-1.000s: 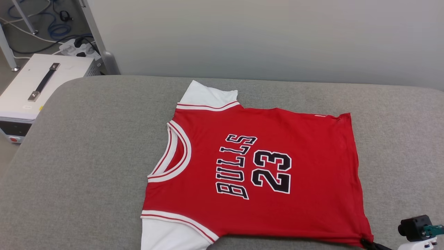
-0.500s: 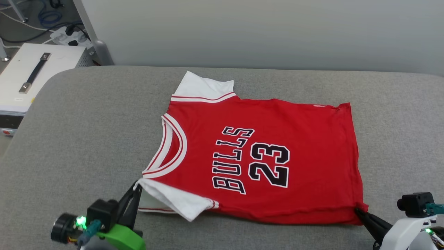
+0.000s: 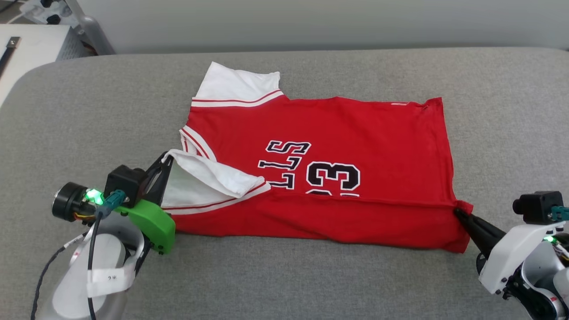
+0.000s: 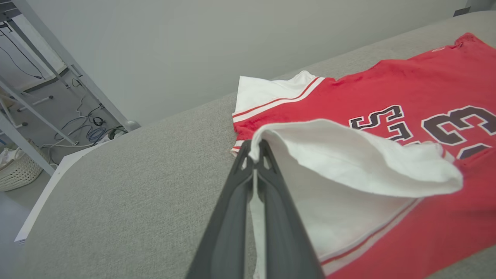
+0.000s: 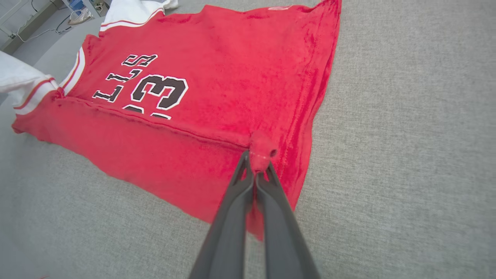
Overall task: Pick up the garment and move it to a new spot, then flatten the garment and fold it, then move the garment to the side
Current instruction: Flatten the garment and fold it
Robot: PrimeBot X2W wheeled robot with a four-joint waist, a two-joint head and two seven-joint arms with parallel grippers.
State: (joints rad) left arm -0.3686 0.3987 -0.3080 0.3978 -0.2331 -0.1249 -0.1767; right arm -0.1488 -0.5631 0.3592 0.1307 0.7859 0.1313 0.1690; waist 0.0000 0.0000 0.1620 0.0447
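Observation:
The garment (image 3: pixel 364 133), a red jersey with white sleeves and black lettering, lies on the grey cushion, neck to the left. Its near long edge is lifted and folded over toward the far side, covering part of the letters and the number. My left gripper (image 3: pixel 166 159) is shut on the white near sleeve (image 3: pixel 209 178), seen close in the left wrist view (image 4: pixel 255 149) with the sleeve (image 4: pixel 348 155) draped to its right. My right gripper (image 3: pixel 458 212) is shut on the red hem corner (image 5: pixel 261 149), pinched at its tips (image 5: pixel 255 162).
The grey cushion (image 3: pixel 89 111) spreads wide on both sides of the garment. A pale wall runs behind it. A white box (image 3: pixel 26 44) and a metal leg (image 3: pixel 91 31) stand at the far left, with a wicker basket (image 4: pixel 19 170) and cables on the floor.
Both grippers have lifted the near edge and carried it away from me, folding it over the front. The head camera has tilted down, shifting the whole picture.

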